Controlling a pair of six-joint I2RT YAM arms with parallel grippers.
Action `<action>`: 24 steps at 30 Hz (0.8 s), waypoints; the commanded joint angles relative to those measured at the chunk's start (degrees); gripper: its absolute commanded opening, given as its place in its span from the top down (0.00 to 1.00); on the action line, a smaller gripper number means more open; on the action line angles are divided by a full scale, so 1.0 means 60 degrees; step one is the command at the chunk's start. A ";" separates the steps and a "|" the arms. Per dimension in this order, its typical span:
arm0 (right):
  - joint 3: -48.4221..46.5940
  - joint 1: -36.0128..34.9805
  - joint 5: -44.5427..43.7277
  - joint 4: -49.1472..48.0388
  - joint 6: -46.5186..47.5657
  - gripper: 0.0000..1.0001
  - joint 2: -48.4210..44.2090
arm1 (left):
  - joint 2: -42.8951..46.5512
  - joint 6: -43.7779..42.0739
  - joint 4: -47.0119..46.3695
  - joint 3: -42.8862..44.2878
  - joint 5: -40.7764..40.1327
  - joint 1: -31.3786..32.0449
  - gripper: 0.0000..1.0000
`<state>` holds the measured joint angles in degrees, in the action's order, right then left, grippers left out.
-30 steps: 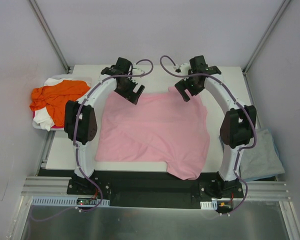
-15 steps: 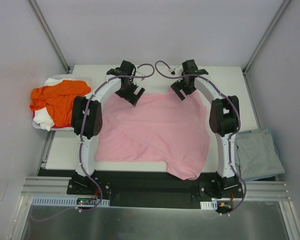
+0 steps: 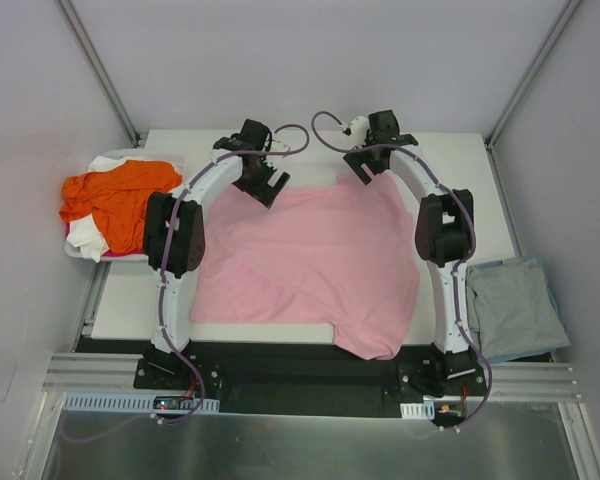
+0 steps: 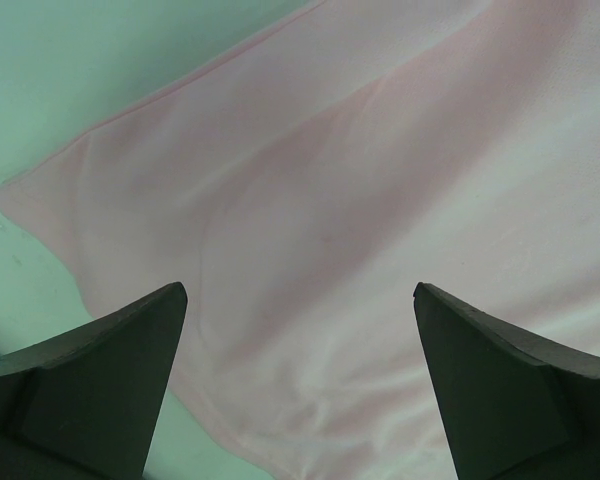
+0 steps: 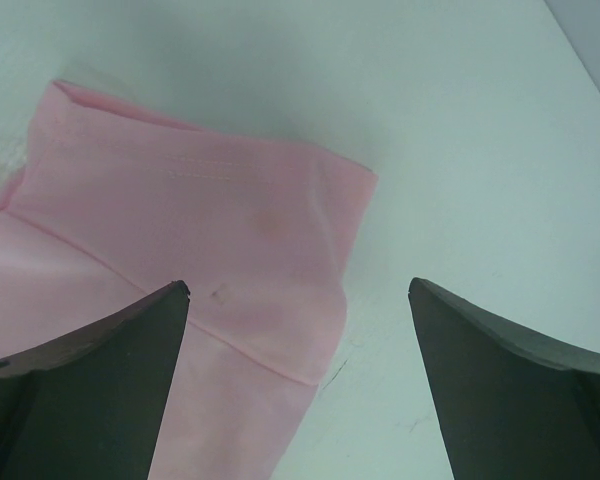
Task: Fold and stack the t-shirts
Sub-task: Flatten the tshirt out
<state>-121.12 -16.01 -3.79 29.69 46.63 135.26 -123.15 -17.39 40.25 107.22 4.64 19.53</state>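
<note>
A light pink t-shirt [image 3: 310, 260] lies spread over the middle of the white table, its near right corner hanging over the front edge. My left gripper [image 3: 265, 188] is open above the shirt's far left corner; the left wrist view shows pink cloth [image 4: 380, 200] below the jaws. My right gripper [image 3: 360, 172] is open above the far right corner, where a pink sleeve [image 5: 210, 230] lies below the jaws. An orange t-shirt [image 3: 115, 195] and a white t-shirt [image 3: 88, 240] lie heaped at the far left. A grey-blue t-shirt [image 3: 515, 310] lies at the right.
The heap at the left sits in a low white tray [image 3: 72, 251] beside the table [image 3: 460, 160]. Grey enclosure walls and slanted metal struts [image 3: 100, 70] stand at the back. A metal rail [image 3: 310, 380] runs along the front by the arm bases.
The right gripper has moved toward the far edge of the pink shirt. The right arm's elbow has swung inward, uncovering more of the grey-blue shirt.
</note>
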 commanded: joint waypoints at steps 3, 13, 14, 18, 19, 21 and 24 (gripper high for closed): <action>-0.0438 0.0032 -0.0480 -0.0656 0.0796 0.03 0.0483 | 0.0134 -0.0032 -0.0292 -0.0101 -0.0291 0.0041 0.02; -0.0687 0.0017 -0.0935 -0.0906 0.1324 0.03 0.0952 | 0.0486 0.0012 -0.0556 -0.0628 -0.0466 0.0056 0.04; -0.0731 0.0032 -0.0979 -0.0906 0.1397 0.03 0.0981 | 0.0501 -0.0002 -0.0556 -0.0658 -0.0510 0.0056 0.03; -0.0964 0.0002 -0.1242 -0.0950 0.1631 0.04 0.1186 | 0.0574 -0.0032 -0.0600 -0.0790 -0.0554 0.0056 0.04; -0.1024 -0.0012 -0.1286 -0.0979 0.1690 0.03 0.1230 | 0.0589 -0.0046 -0.0600 -0.0804 -0.0569 0.0056 0.04; -0.1213 0.0002 -0.1360 -0.0950 0.1851 0.03 0.1421 | 0.0574 -0.0046 -0.0600 -0.0819 -0.0598 0.0056 0.04; -0.1375 -0.0027 -0.1360 -0.0979 0.1925 0.03 0.1597 | 0.0589 -0.0076 -0.0614 -0.0848 -0.0627 0.0056 0.04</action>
<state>-125.86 -15.99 -10.37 24.86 56.07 143.24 -123.22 -17.37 36.91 102.59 2.35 19.53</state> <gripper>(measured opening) 0.967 0.964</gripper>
